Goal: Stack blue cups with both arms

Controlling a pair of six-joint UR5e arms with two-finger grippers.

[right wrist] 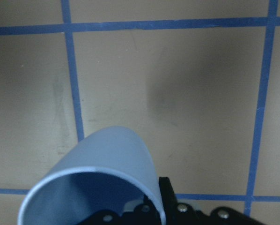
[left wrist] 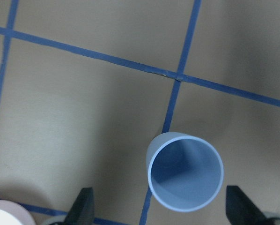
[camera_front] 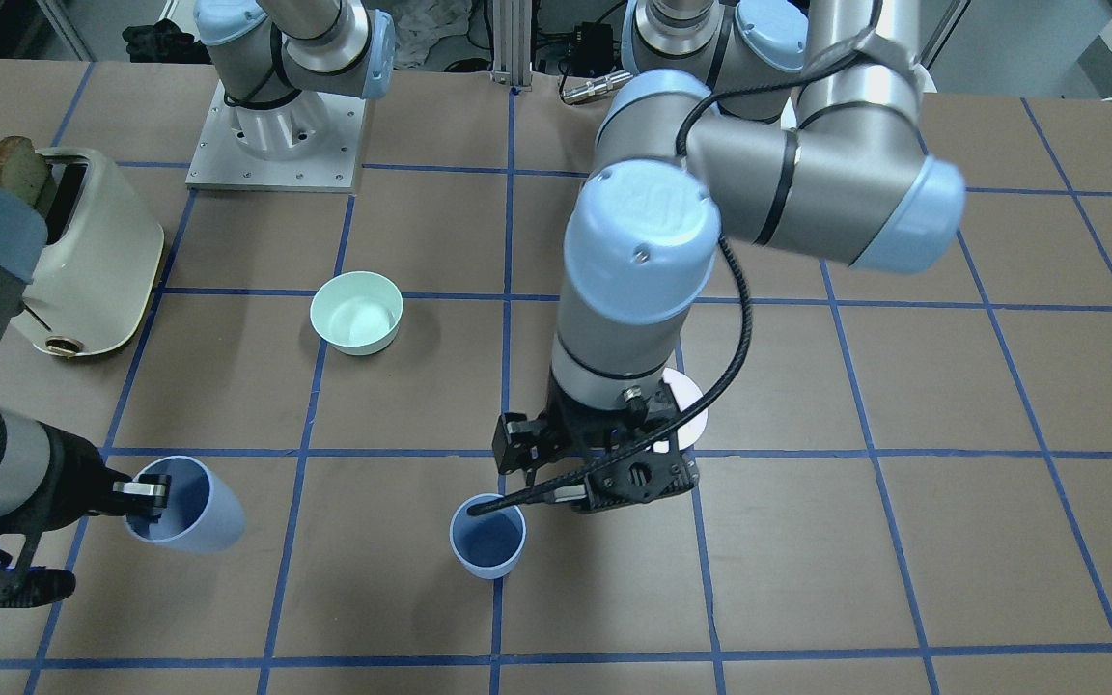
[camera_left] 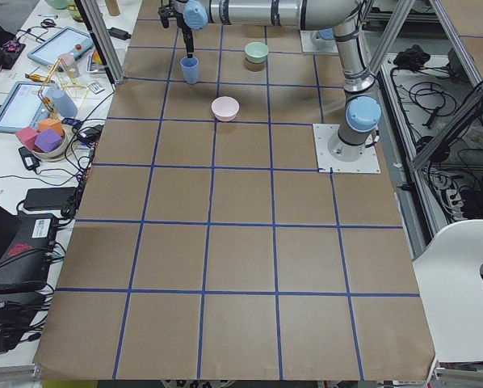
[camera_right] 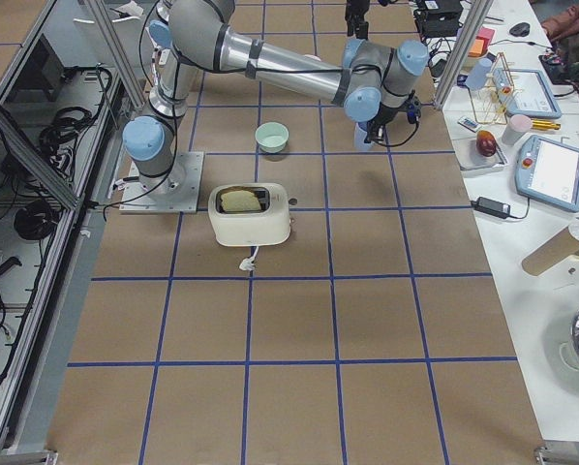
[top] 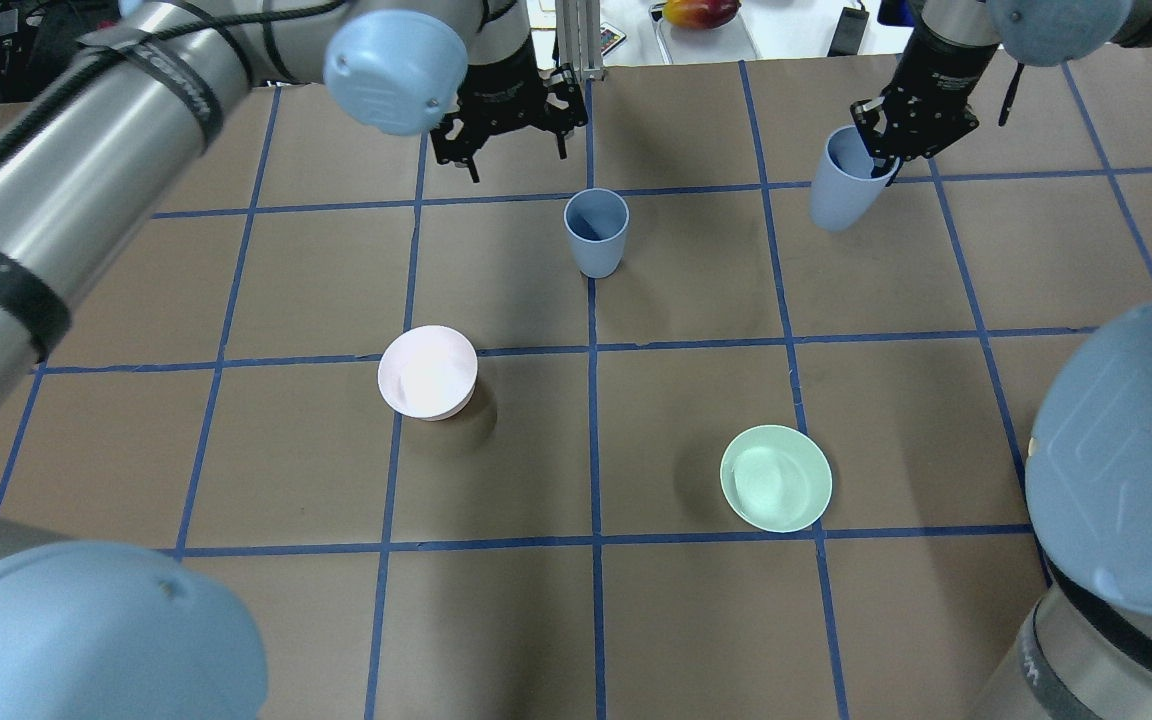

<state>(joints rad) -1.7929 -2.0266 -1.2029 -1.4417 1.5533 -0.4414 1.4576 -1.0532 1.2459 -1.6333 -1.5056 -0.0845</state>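
One blue cup point(top: 596, 232) stands upright on the worktop point(top: 696, 400), upper middle of the overhead view, with the left tool point(top: 516, 152) spread wide near it. At upper right, the right tool point(top: 879, 160) pinches the tilted other cup point(top: 836, 200) by its rim.

The front camera stands across the table point(camera_front: 903, 541) from the robot and looks steeply down, with the robot's base point(camera_front: 276, 135) along the top of its frame. The overhead one sits behind the robot's shoulders, looking forward and down, near enough that joint caps point(top: 86, 640) fill its lower corners. Both take in the standing cup point(camera_front: 487, 548) and the green bowl point(camera_front: 356, 311). Two high cameras at the table's ends look along it from far off, the cups small near the top of each frame. Each wrist camera looks down from close: the left on the standing cup, the right past the held cup point(right wrist: 102, 173).
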